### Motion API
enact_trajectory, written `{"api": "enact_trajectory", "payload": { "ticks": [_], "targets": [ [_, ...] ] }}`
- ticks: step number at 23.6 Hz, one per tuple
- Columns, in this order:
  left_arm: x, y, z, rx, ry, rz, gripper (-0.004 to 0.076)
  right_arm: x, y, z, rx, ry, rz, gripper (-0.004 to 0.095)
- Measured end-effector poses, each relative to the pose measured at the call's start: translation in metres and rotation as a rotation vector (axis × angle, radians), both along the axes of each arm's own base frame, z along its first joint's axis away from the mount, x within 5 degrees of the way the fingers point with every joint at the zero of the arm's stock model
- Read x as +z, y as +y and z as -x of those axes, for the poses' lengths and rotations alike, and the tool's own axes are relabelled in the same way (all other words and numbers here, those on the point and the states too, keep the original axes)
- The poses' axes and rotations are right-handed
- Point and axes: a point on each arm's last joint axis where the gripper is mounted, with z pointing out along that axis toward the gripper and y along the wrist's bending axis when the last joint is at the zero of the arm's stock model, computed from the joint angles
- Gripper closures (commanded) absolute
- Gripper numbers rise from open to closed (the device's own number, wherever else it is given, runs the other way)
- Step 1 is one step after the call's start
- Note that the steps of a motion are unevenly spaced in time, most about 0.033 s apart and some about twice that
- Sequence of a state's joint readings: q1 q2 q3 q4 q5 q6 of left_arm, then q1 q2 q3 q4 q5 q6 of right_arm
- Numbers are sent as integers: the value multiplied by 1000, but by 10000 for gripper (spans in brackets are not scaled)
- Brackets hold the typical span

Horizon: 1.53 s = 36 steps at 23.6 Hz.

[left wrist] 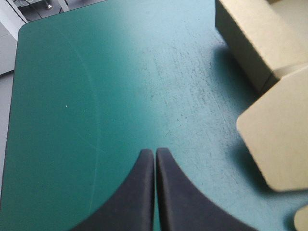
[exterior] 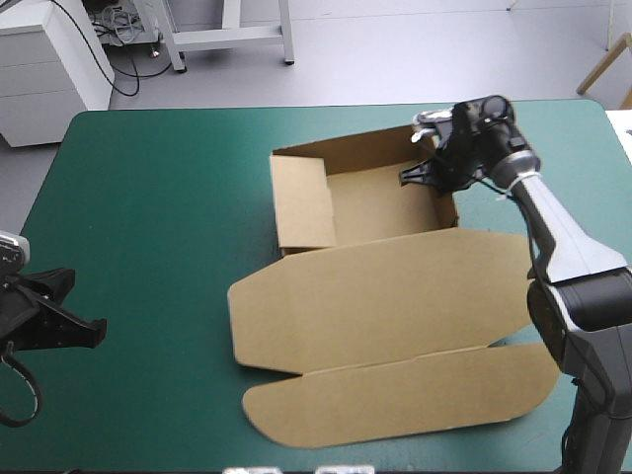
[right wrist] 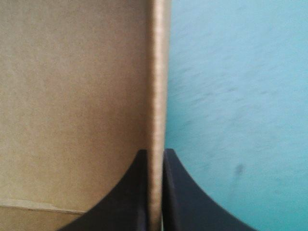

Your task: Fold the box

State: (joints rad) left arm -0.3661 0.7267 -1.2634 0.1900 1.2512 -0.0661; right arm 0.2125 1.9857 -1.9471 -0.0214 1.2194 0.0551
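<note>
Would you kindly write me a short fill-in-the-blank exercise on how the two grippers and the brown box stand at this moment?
1. The right gripper is shut on an upright ____ of the box.
2. The left gripper, away from the box over the teal-green cover, is ____ and holds nothing.
3. The box's lid lies ____ on the cover, toward the table's near edge.

Missing words: wall; shut; flat.

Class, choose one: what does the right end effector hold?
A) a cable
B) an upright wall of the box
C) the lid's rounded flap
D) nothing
B: the right end effector is shut on the thin edge of an upright wall of the box, the board between its fingers.
</note>
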Motion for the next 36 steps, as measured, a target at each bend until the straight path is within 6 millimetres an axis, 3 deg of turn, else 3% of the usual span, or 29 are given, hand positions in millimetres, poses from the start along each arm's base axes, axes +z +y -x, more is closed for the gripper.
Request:
{"api": "enact_trajectory", "payload": {
  "ticks": [4,8,9,12,15,17,19,22,24,27,29,36],
  "targets": [
    [0,0,0,0,0,-1,734,28,-78,-14,-139,-110,21,927],
    [0,0,0,0,0,-1,734,36,-150,-13,-272,-166,57,927],
    [0,0,0,0,0,-1,734,34,-187,-9,-344,-170,72,927],
    [0,0,0,0,0,-1,734,27,-235,-1,-446,-170,85,927],
    [0,0,0,1,0,1,734,5,-294,12,-576,-123,89,927],
    [0,0,0,1,0,1,734,-12,-319,18,-629,-73,82,894],
    [0,0,0,1,0,1,734,-21,-329,23,-645,-33,72,732],
    [0,1,0,4,-2,-6,734,-21,-328,24,-642,-15,64,214],
    [0,1,0,4,-2,-6,734,-22,-328,26,-646,9,60,-31],
    [0,1,0,5,-3,-8,734,-16,-328,30,-671,9,61,-21],
    [0,1,0,7,-4,-10,734,2,-324,37,-675,-31,62,-19],
    [1,5,-1,35,-19,-47,734,92,-284,72,-581,-269,-53,-19]
  ]
}}
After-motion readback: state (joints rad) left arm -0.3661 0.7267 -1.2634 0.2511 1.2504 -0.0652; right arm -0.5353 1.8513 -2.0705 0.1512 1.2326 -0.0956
